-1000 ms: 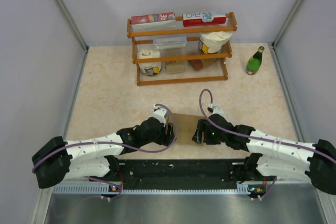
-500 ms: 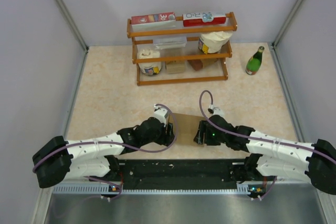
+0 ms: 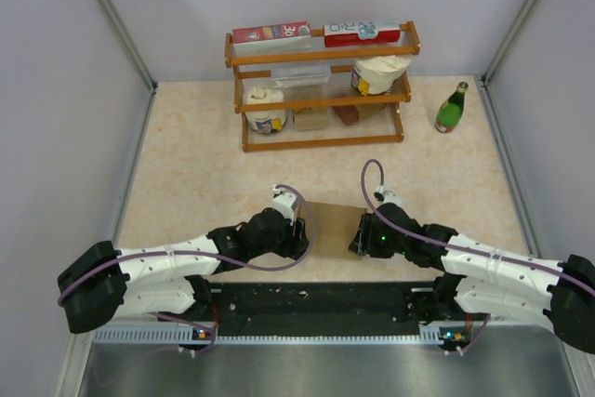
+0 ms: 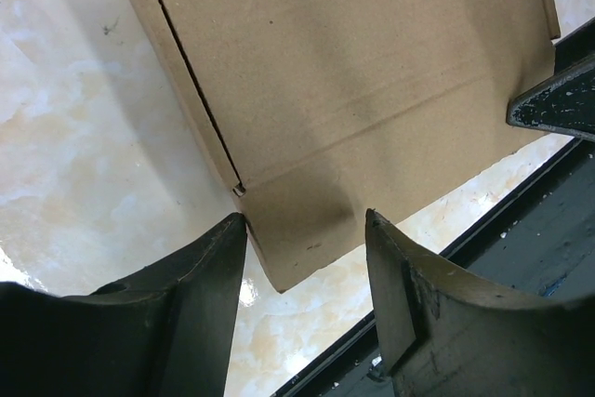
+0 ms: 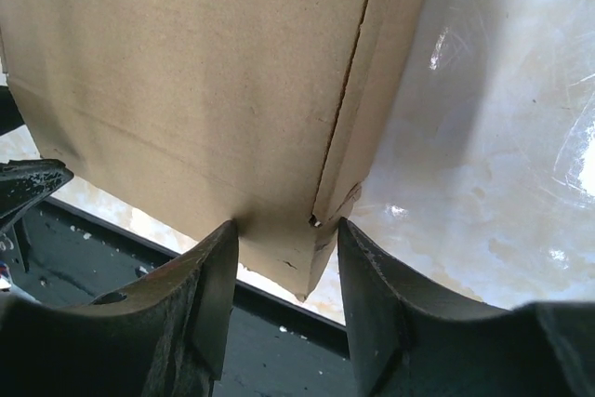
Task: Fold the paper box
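One flat paper box (image 3: 330,225), corners between left fingers (image 4: 177,313) and right fingers (image 5: 400,323)

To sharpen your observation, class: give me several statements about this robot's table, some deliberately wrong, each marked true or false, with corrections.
1. The plain brown cardboard box lies at the near edge of the beige table, between the left arm and the right arm. True.
2. The green glass bottle stands on the wooden rack. False: it stands on the table, to the right of the rack.
3. A corner of the box sits between the left arm's fingers. True.
4. The red-and-white printed cartons lie beside the box. False: they lie on top of the rack, at the far side.
5. The right arm's fingers hover over the bottle. False: they straddle a corner of the box.
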`<state>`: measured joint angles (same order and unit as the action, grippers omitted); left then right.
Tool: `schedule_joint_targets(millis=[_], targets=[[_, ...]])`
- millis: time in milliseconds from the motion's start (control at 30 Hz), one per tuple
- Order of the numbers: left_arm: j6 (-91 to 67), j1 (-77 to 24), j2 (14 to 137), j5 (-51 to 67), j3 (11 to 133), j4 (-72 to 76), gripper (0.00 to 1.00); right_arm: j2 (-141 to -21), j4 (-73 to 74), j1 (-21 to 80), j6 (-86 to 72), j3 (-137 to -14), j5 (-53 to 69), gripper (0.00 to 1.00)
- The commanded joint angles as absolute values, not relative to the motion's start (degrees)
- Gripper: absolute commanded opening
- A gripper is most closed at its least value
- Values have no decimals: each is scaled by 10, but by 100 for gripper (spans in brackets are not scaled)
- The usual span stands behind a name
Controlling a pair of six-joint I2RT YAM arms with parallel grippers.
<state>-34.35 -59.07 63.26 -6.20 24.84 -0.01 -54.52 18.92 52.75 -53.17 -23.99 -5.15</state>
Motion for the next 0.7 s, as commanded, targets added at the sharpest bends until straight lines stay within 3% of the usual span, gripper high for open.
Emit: schedule_joint_targets(millis=[0, 300, 667], targets=[[-345, -593, 633, -40, 247, 47, 57, -531, 160, 518, -538, -243, -29, 45], [-346, -593, 634, -38, 247, 46, 56, -527, 151, 507, -539, -241, -15, 41], [-335, -593, 627, -82, 243, 16, 57, -526, 185, 504, -520, -237, -54, 48]])
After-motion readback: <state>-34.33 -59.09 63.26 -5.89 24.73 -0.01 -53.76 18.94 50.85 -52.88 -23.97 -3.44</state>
